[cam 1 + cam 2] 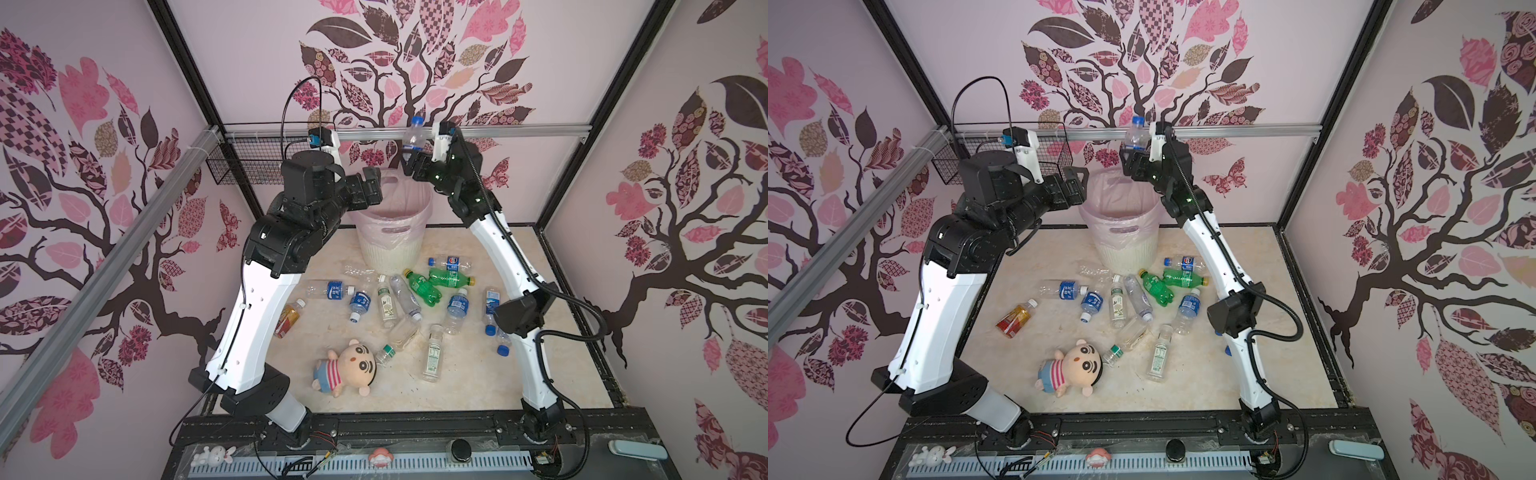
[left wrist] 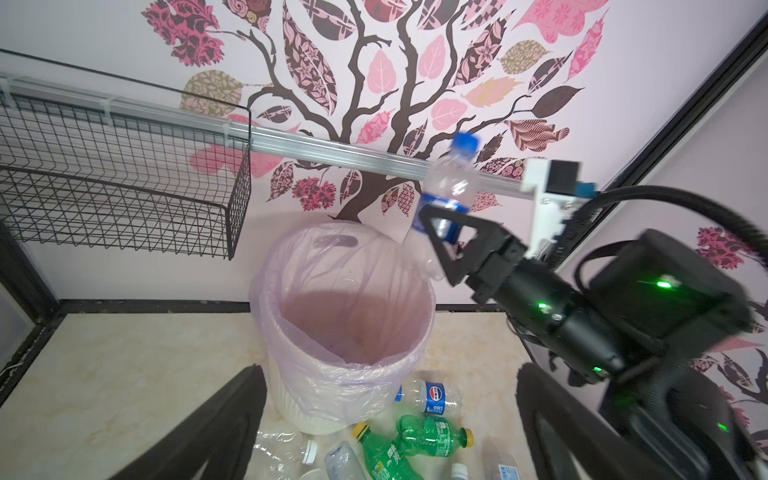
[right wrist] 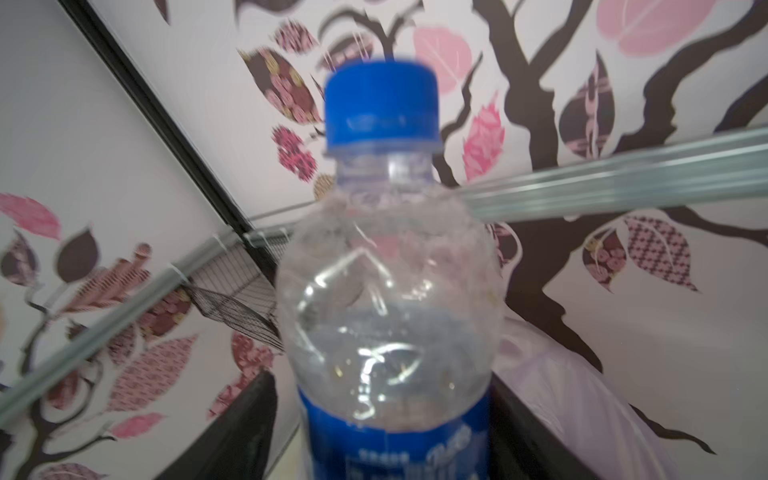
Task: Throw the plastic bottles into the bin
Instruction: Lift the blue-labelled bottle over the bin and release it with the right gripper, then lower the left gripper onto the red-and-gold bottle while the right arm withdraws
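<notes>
My right gripper [image 1: 411, 163] [image 1: 1128, 160] hangs above the far right rim of the bin [image 1: 390, 253] [image 1: 1125, 249] [image 2: 316, 399], a cream ribbed wastebasket with a pink liner. A clear bottle [image 1: 414, 137] [image 1: 1134, 135] [image 2: 451, 183] [image 3: 386, 291] with a blue cap and blue label stands upright and blurred between its fingers. The right wrist view shows a gap beside the label, so the jaws stand open. My left gripper [image 1: 374, 187] [image 1: 1077, 183] [image 2: 388, 374] is open and empty at the bin's left rim. Several plastic bottles [image 1: 399, 299] [image 1: 1129, 299] lie on the floor, two of them green [image 1: 424, 287] [image 2: 432, 436].
A plush doll [image 1: 349, 370] [image 1: 1071, 365] in a striped shirt lies near the front. A black wire-mesh basket [image 1: 245, 162] [image 1: 1000, 158] [image 2: 116, 187] hangs on the rail at the back left. An amber bottle [image 1: 288, 318] lies beside my left arm.
</notes>
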Tool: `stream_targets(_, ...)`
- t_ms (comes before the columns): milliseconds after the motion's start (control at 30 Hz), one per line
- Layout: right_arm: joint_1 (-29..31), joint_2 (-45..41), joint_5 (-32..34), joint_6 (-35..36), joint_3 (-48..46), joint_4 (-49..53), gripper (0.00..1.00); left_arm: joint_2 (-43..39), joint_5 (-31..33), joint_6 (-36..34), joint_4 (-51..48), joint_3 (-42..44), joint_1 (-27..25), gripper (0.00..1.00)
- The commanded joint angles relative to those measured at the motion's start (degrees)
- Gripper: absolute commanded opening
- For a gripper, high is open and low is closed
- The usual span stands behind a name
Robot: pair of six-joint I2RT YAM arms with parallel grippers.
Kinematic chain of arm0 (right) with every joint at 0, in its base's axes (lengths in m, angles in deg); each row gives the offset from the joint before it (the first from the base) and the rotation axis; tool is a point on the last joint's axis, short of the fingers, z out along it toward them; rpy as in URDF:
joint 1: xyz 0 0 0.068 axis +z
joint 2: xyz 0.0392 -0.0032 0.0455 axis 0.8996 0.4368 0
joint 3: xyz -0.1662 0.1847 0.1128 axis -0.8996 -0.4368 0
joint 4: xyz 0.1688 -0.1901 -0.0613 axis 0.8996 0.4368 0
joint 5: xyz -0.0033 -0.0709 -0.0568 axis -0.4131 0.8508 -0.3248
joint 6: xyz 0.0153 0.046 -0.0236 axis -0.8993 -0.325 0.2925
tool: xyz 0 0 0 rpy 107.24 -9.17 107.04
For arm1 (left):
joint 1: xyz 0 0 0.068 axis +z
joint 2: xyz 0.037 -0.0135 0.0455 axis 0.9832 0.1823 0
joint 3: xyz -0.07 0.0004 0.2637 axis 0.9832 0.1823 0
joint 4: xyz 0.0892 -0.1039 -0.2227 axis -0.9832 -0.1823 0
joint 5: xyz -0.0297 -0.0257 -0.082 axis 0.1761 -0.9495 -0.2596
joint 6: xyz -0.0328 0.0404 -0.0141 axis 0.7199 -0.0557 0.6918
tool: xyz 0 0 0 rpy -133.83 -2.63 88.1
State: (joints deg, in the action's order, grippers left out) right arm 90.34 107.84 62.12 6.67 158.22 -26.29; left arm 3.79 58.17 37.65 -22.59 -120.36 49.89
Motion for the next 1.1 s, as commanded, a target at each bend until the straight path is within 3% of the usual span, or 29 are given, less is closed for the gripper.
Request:
stream_targets(0,0.6,-2.3,0.0,-2.2,1.4,1.2,0.86,-1.5,2.0,-2.1,0.5,2.5,0.2,0.97)
stream_targets(100,0.6,-8.7,1.9,-1.3,-10.6,-6.1,0.95,-2.0,2.9,-2.1,0.4,3.6,0.2,0.97)
stream_targets(300,0.6,-7.1,2.0,0.7,-4.1,1.1,1.00,-1.7,4.4,-0.2,0.0,5.0,0.2,0.97)
stream_targets(600,0.6,-12.2,2.0,0.9,-9.5,5.6,1.00,-1.9,6.8,5.6,-7.3,6.1,0.7,0.97)
stream_targets(867,1.8,-19.4,3.0,2.1,-17.4,11.8,1.00,-5.7,9.1,10.7,-12.6,12.8,2.3,0.97)
stream_targets(1067,5.2,-27.2,6.1,5.0,-27.8,15.9,1.00,-11.2,-6.2,19.2,-15.9,25.3,15.8,0.97)
